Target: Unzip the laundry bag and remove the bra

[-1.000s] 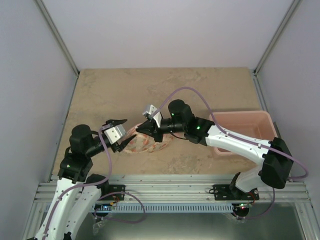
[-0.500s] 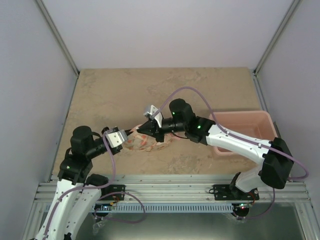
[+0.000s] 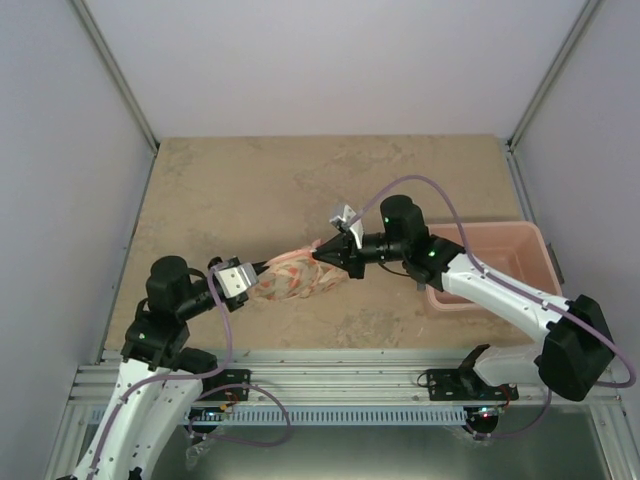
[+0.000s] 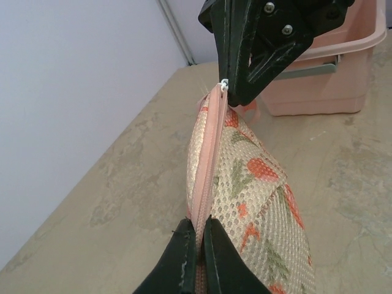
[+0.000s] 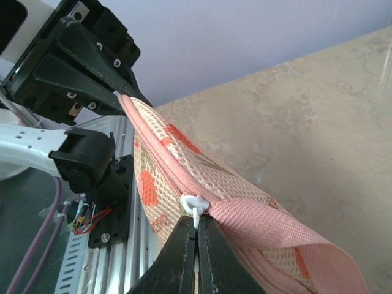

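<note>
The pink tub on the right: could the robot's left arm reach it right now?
Probably not: the left gripper is shut on the laundry bag's rim, and the bag and right arm lie between it and the pink tub.

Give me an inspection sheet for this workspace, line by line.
Surface: tan mottled table, no spills seen.
Job's things: bag held on edge, zip rim up, stretched between both grippers; bra not seen.
Clutter: pink tub at the right, apart from the bag.
Grippers: left gripper shut on the bag's zip rim; right gripper shut on the white zip pull.
Cables: purple cables loop over both arms, off the bag.
Surroundings: pale walls; metal rail at the near edge.
</note>
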